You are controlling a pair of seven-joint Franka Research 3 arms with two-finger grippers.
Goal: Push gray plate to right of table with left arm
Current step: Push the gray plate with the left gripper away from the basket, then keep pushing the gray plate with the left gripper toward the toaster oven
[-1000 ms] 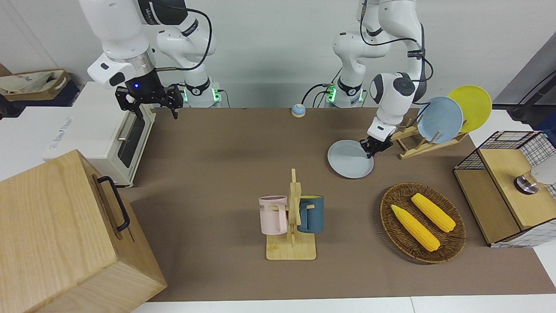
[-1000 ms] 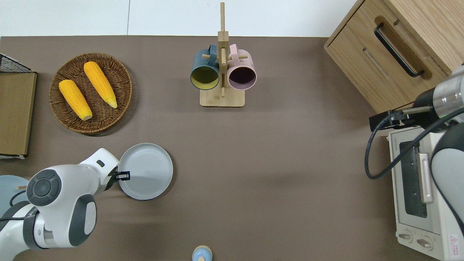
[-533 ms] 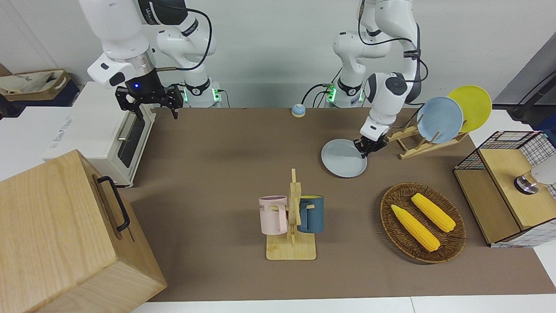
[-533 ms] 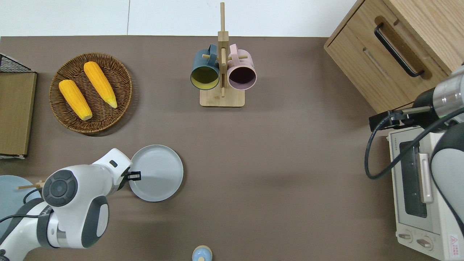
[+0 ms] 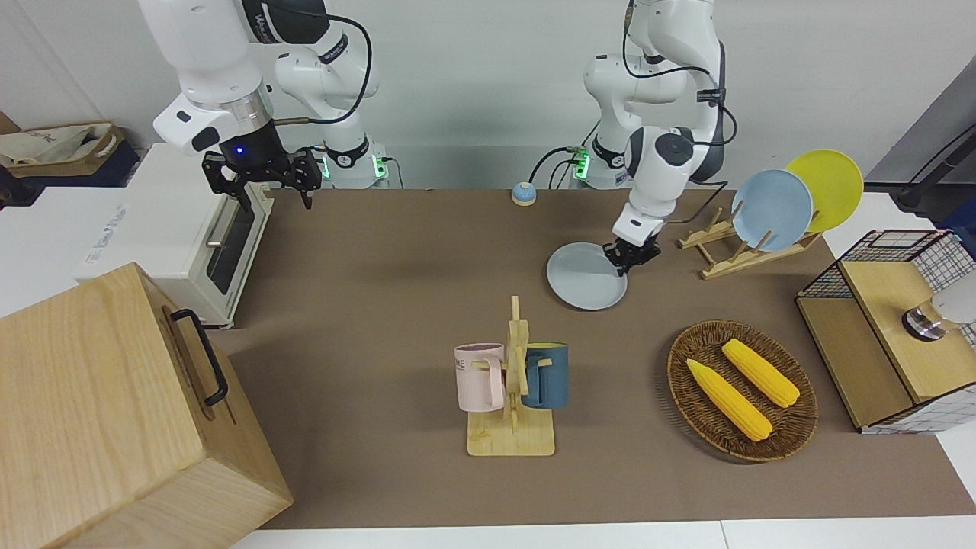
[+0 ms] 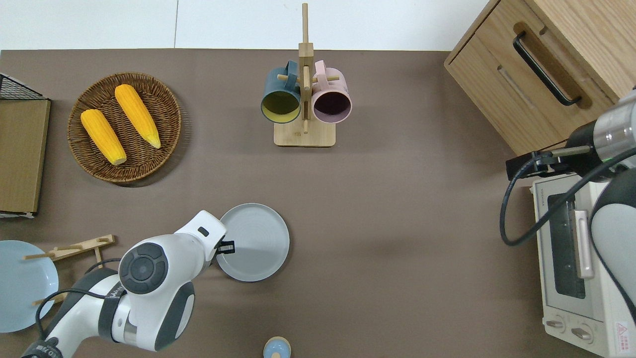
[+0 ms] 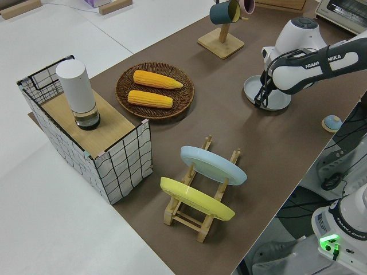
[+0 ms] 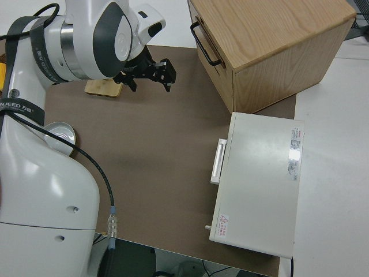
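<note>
One round pale-gray plate (image 6: 256, 241) lies near the wooden mug rack (image 6: 304, 99), closer to the robots. Left arm's black two-finger gripper (image 6: 224, 247) touches its rim, fingers shut on it. Right arm's parked.

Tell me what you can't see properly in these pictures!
- Left gripper: in the overhead view its own arm covers most of it at the gray plate rim, so the shut fingers are hard to see.
- Sky-blue plate: cut off by the overhead view's edge.
- Toaster oven: the parked right arm partly covers it overhead.
- Wooden cabinet: cut off by the front view's edge.
</note>
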